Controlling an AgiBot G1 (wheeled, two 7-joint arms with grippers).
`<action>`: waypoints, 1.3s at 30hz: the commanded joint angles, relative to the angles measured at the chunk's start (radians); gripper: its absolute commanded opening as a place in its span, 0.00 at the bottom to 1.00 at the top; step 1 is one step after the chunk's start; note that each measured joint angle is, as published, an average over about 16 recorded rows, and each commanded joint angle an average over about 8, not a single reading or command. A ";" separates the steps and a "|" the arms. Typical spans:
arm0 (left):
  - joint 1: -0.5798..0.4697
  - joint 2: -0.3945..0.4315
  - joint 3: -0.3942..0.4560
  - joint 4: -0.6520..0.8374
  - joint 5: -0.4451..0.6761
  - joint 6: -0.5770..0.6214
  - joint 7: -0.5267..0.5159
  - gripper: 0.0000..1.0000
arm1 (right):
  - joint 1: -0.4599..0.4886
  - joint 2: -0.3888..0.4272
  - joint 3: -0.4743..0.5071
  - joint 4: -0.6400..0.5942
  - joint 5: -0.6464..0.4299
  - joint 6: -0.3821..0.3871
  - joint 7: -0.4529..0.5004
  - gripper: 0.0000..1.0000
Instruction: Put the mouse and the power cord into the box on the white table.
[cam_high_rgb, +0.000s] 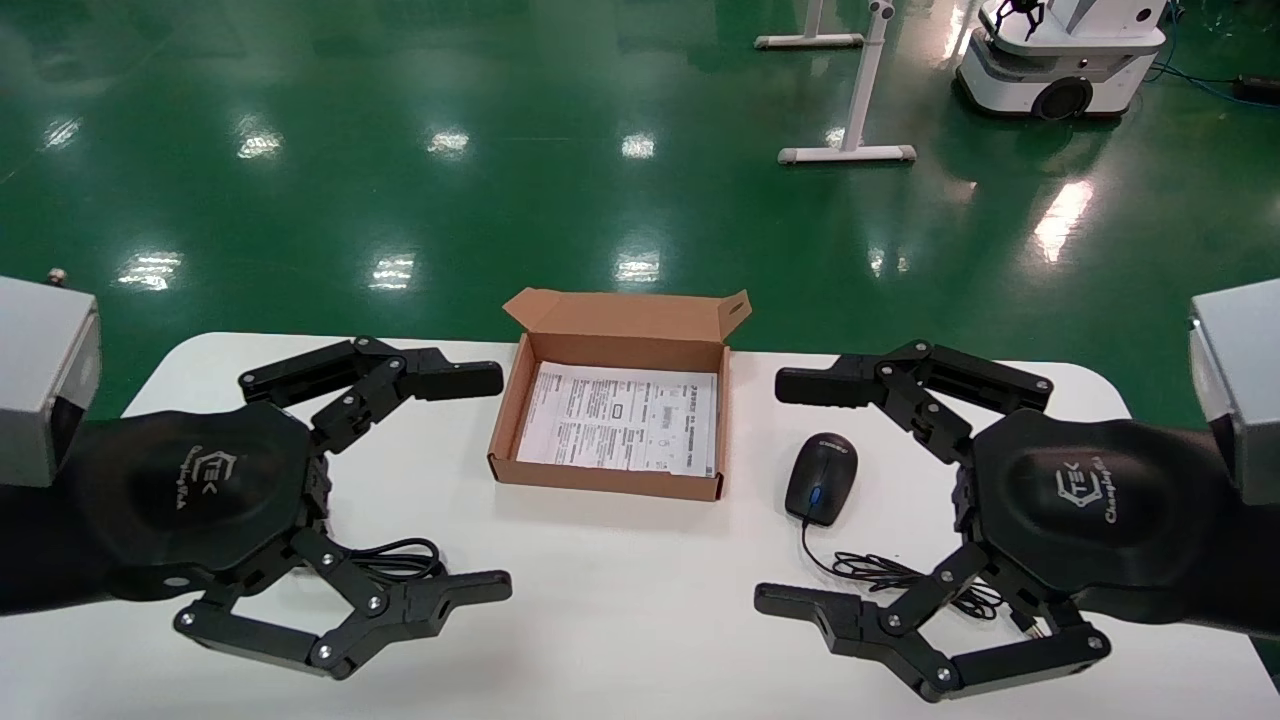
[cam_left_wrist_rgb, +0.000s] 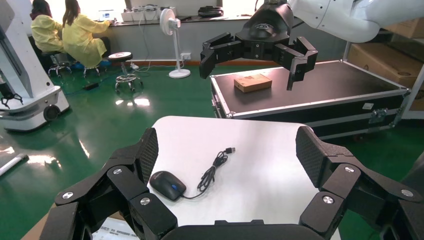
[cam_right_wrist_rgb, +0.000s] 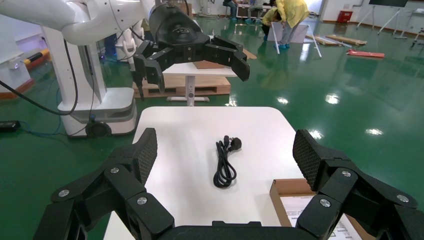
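Both grippers wide open, hovering: left gripper (cam_high_rgb: 455, 480), right gripper (cam_high_rgb: 800, 490). Mouse (cam_high_rgb: 820, 477) on bench (cam_high_rgb: 620, 590) right of box (cam_high_rgb: 610, 478); power cord (cam_right_wrist_rgb: 226, 162) left. Grab mouse body crosswise (mind trailing wire).

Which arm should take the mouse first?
Right. The mouse lies on the box's right side, between the open right tool's fingers. The left tool, also open, hovers over the power cord.

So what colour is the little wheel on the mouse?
Blue, on the black mouse; the head view shows it best.
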 joint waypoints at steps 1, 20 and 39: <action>0.000 0.000 0.000 0.000 0.000 0.000 0.000 1.00 | 0.000 0.000 0.000 0.000 0.000 0.000 0.000 1.00; -0.001 -0.002 0.001 -0.004 0.003 0.004 0.002 1.00 | 0.000 0.000 0.000 0.000 -0.001 0.000 -0.001 1.00; -0.370 0.015 0.374 0.051 0.469 0.094 0.165 1.00 | 0.175 0.020 -0.171 -0.266 -0.347 -0.084 -0.351 1.00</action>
